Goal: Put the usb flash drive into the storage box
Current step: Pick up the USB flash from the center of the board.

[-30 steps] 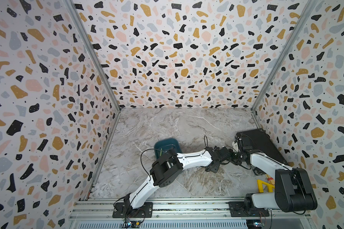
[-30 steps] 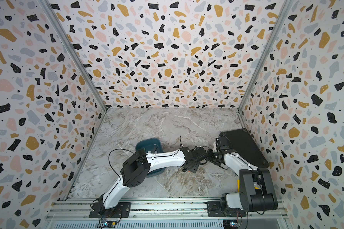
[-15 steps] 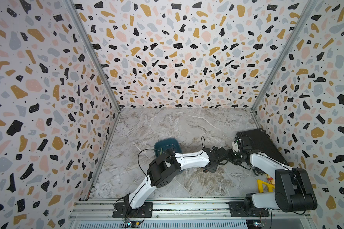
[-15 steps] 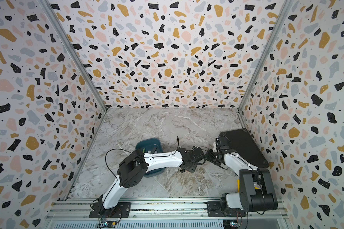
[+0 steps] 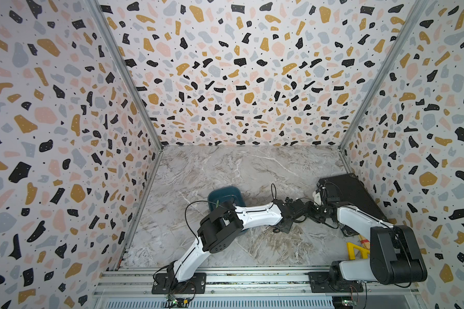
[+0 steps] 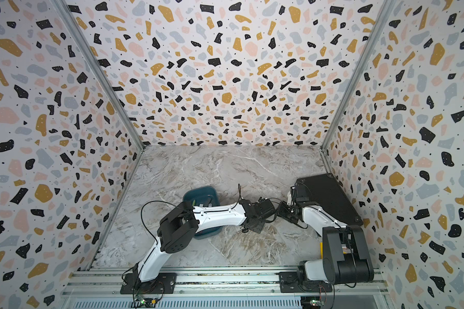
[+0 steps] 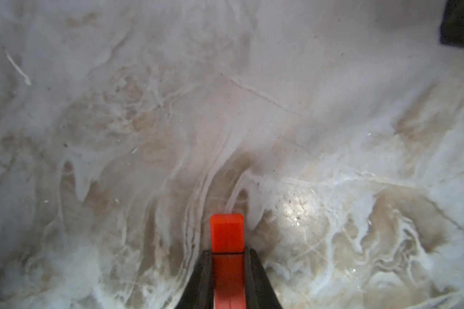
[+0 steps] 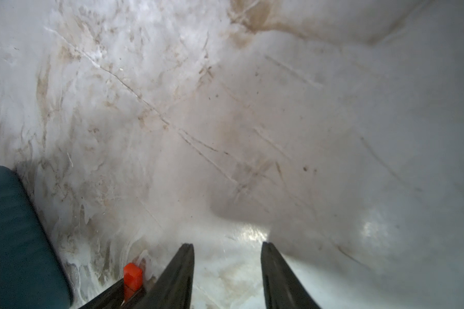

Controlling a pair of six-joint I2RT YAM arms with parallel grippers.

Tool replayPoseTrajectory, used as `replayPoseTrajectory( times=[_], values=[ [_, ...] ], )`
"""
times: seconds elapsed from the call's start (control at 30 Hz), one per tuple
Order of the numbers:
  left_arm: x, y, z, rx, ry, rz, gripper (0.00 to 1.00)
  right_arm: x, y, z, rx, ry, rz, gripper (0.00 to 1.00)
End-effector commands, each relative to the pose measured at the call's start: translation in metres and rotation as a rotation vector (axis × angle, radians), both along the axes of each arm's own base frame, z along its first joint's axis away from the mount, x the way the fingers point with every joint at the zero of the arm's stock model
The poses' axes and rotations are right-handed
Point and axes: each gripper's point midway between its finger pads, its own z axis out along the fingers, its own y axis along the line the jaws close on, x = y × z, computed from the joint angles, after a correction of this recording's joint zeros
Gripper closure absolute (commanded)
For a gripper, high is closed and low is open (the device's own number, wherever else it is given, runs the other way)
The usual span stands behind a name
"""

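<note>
Low over the marbled bench (image 7: 332, 107), the left fingers (image 7: 202, 278) clamp the red-orange drive (image 7: 227, 232) from both sides, its blunt end jutting past the tips. The grip takes the narrow body across its width, which leaves the free end clear to go first into the box. The wrist view does not show whether the drive is clear of the bench; it looks at or just above the surface.

The right fingers (image 8: 177, 273) stand apart and empty just beside the pick, tips angled at the bench. That stance reads as standing by rather than helping.

In both top views the teal box (image 5: 225, 190) sits on the bench to the left of the grasp. It lies partly under the left arm's white forearm, which reaches across it toward the middle. Small items lie inside, too small to identify. The black case (image 5: 354, 195) sits by the right wall behind the right arm, out of the way.

The step in hand appears to be the pick itself, with the carry to the box not yet made. The arm will likely need to lift and draw back over the low wall. The evident risk is smooth plastic slipping from so narrow a pinch.
</note>
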Motion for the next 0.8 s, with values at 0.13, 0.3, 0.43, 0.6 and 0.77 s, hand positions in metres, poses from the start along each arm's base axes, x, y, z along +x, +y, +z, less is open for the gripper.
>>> replayPoseTrajectory(
  times=[0.13, 0.3, 0.43, 0.6, 0.77],
  values=[
    [0.007, 0.032, 0.051, 0.078, -0.046, -0.027, 0.82, -0.002, 0.002, -0.001, 0.014, 0.011, -0.002, 0.54],
    [0.031, 0.083, 0.103, 0.013, -0.103, 0.069, 0.83, -0.002, 0.004, -0.001, 0.027, 0.012, 0.002, 0.56],
    [0.054, 0.145, 0.129, -0.032, -0.141, 0.196, 0.83, -0.001, 0.005, -0.002, 0.034, 0.013, 0.000, 0.56],
    [0.074, 0.194, 0.125, -0.114, -0.092, 0.330, 0.83, -0.001, 0.006, -0.003, 0.037, 0.018, 0.002, 0.56],
    [0.078, 0.195, 0.095, -0.142, -0.005, 0.355, 0.83, -0.001, 0.006, -0.004, 0.036, 0.022, 0.002, 0.56]
  ],
)
